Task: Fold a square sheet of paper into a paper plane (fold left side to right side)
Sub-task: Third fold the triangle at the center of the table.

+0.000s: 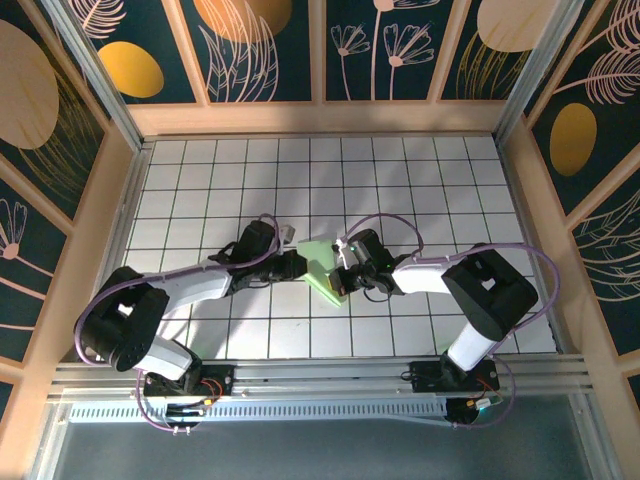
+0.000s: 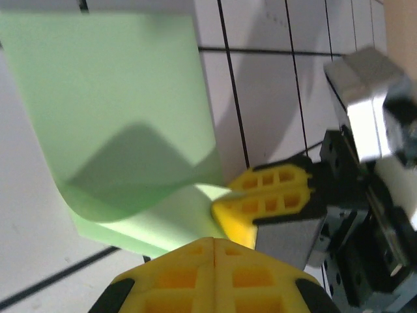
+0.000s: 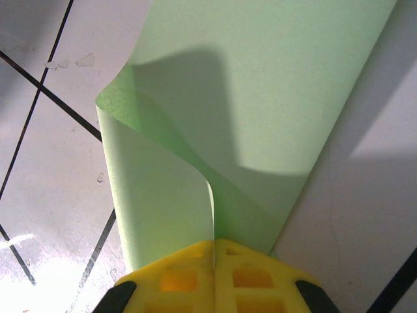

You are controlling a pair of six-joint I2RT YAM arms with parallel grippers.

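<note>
The square sheet of paper (image 1: pixel 318 262), light green, lies mid-table bent over on itself in a loose curl, not pressed flat. In the right wrist view the curled sheet (image 3: pixel 260 85) runs down into my right gripper (image 3: pixel 214 246), which is shut on its near edge. My right gripper (image 1: pixel 338 280) stands at the sheet's right corner. My left gripper (image 1: pixel 297 263) is at the sheet's left side. In the left wrist view the left gripper (image 2: pixel 214 241) is shut with nothing seen in its seam, and the paper (image 2: pixel 117 98) lies just beyond its tips. The right fingers (image 2: pixel 273 195) pinch the paper there. The paper plane is out of view.
The white gridded table (image 1: pixel 200 180) is walled by wooden panels (image 1: pixel 320 118) at the back and both sides. An aluminium rail (image 1: pixel 320 375) carries the arm bases along the near edge. Both forearms reach in toward the middle, close together.
</note>
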